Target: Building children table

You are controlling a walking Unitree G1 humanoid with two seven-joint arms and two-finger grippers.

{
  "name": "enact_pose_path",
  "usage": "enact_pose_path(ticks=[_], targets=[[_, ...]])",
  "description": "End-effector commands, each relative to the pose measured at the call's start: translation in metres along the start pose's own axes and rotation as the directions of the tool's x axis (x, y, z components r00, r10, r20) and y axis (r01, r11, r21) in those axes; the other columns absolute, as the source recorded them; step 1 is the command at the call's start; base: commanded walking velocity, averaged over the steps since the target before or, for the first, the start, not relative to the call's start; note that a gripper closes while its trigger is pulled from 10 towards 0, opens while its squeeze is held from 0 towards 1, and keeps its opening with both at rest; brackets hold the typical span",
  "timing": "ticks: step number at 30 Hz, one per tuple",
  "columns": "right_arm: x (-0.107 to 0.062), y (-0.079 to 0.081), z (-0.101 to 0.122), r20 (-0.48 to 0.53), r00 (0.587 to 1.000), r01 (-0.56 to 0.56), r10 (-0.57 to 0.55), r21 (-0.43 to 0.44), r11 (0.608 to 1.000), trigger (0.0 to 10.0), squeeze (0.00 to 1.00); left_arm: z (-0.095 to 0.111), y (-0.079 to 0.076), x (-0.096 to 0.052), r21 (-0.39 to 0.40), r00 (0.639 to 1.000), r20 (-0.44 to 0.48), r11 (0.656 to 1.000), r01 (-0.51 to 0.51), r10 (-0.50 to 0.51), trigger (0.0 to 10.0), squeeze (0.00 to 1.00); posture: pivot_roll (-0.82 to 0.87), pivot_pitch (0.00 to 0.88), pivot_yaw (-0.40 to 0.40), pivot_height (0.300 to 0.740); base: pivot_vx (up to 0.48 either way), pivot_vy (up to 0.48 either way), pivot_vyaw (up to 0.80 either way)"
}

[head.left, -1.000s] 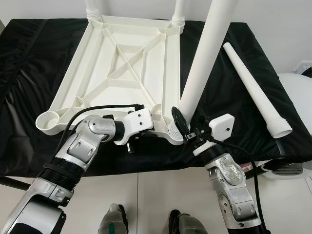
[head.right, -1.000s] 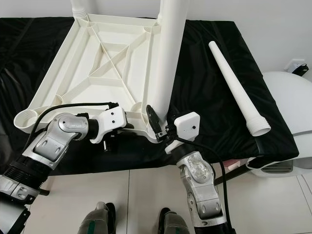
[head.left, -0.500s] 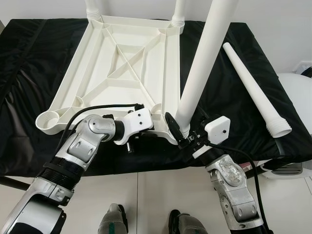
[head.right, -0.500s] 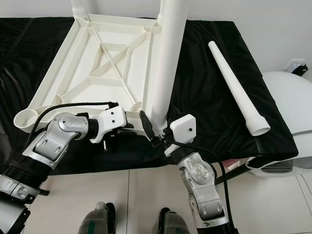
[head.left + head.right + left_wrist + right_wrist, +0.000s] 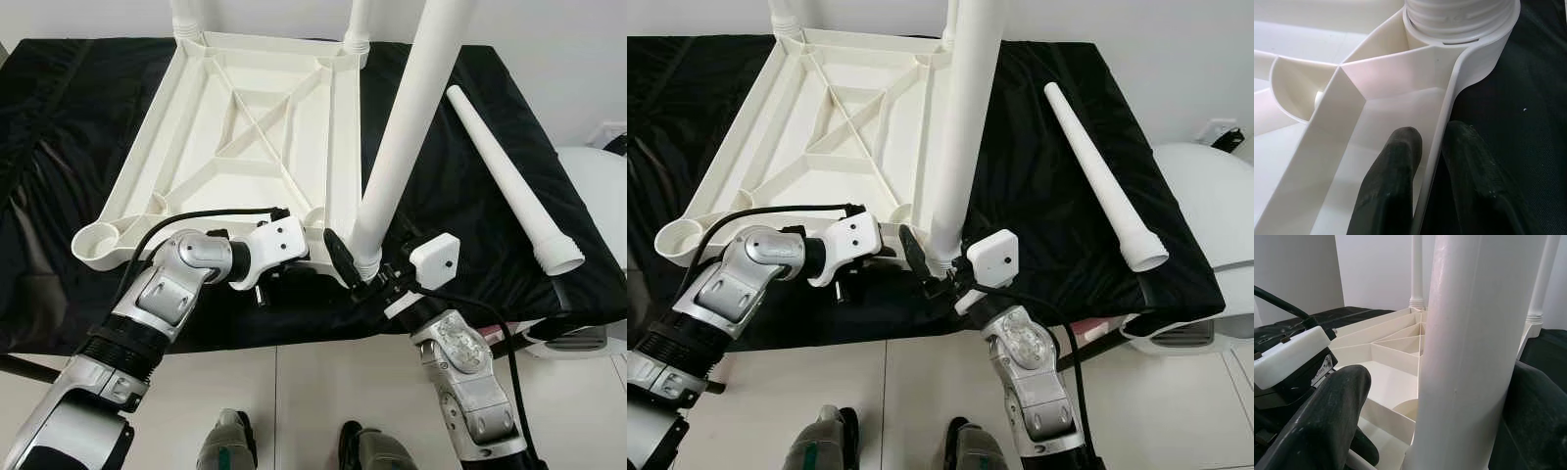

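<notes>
1. The left gripper (image 5: 1432,191) is pinching the near rim of the upturned tabletop (image 5: 245,137).
2. The right gripper (image 5: 364,269) is clasping the near-right leg (image 5: 407,127).
3. A loose leg (image 5: 509,181) is lying at the right.

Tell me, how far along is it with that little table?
Two legs already stand in the far corners of the upturned tabletop. A third leg is in hand: it sits in the near corner socket, the right gripper around its base, while the left gripper pinches the tabletop's rim. Left to do: the fourth leg lies on the black cloth, and the near left socket is empty.
</notes>
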State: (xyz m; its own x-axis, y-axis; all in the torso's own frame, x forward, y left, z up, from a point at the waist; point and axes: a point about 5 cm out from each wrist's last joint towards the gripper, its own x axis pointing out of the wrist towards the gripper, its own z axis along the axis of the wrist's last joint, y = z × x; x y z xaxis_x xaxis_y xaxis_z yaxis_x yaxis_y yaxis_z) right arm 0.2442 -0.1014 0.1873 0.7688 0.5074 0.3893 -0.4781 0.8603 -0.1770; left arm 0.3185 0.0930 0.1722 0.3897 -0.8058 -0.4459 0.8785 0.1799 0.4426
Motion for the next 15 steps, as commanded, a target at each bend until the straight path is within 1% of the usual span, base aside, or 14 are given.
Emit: enact_pose_path(ticks=[1, 2, 3, 7, 8, 10, 12, 15], targets=[[-0.0016, 0.0065, -0.0039, -0.013, 0.999, -0.038, 0.039, 0.03, 0.999, 10.0, 0.0, 0.0089, 0.0071, -0.0012, 0.037, 0.999, 0.021, 0.998, -0.042, 0.042, 10.0, 0.0, 0.09, 0.19, 0.006, 0.74, 0.0, 0.0, 0.0], [-0.0016, 0.0065, -0.0039, -0.013, 0.999, -0.038, 0.039, 0.03, 0.999, 10.0, 0.0, 0.0089, 0.0071, -0.0012, 0.037, 0.999, 0.021, 0.998, -0.042, 0.042, 10.0, 0.0, 0.09, 0.19, 0.006, 0.74, 0.0, 0.0, 0.0], [-0.0017, 0.0058, -0.0043, -0.012, 0.999, -0.037, 0.038, 0.046, 0.998, 10.0, 1.0, 0.0089, 0.0071, -0.0013, 0.037, 0.999, 0.022, 0.998, -0.042, 0.042, 10.0, 0.0, 0.09, 0.19, 0.006, 0.74, 0.0, 0.0, 0.0], [-0.0016, 0.0039, -0.0047, -0.015, 1.0, -0.016, 0.016, 0.043, 0.999, 10.0, 1.0, 0.009, 0.0069, -0.0014, 0.037, 0.999, 0.022, 0.998, -0.043, 0.042, 10.0, 0.0, 0.09, 0.19, 0.006, 0.74, 0.0, 0.0, 0.0], [-0.0012, 0.0026, -0.0046, -0.015, 1.0, -0.003, 0.004, 0.035, 0.999, 10.0, 0.0, 0.0091, 0.007, -0.0013, 0.037, 0.999, 0.023, 0.998, -0.043, 0.042, 10.0, 0.0, 0.09, 0.191, 0.006, 0.74, 0.0, 0.0, 0.0], [-0.0009, 0.0018, -0.0044, -0.012, 1.0, 0.007, -0.006, 0.032, 0.999, 10.0, 0.0, 0.0091, 0.0069, -0.0013, 0.037, 0.999, 0.023, 0.998, -0.043, 0.042, 10.0, 0.0, 0.09, 0.19, 0.007, 0.74, 0.0, 0.0, 0.0], [0.0001, -0.0016, -0.0047, -0.011, 0.999, 0.05, -0.05, 0.031, 0.998, 10.0, 0.0, 0.0091, 0.0066, -0.0012, 0.036, 0.999, 0.023, 0.998, -0.041, 0.041, 10.0, 0.0, 0.09, 0.191, 0.006, 0.74, 0.0, 0.0, 0.0], [0.0002, -0.0021, -0.0052, -0.014, 0.998, 0.059, -0.059, 0.026, 0.998, 10.0, 0.0, 0.0089, 0.0066, -0.0012, 0.036, 0.999, 0.023, 0.999, -0.041, 0.04, 10.0, 0.0, 0.09, 0.192, 0.007, 0.74, 0.0, 0.0, 0.0]])
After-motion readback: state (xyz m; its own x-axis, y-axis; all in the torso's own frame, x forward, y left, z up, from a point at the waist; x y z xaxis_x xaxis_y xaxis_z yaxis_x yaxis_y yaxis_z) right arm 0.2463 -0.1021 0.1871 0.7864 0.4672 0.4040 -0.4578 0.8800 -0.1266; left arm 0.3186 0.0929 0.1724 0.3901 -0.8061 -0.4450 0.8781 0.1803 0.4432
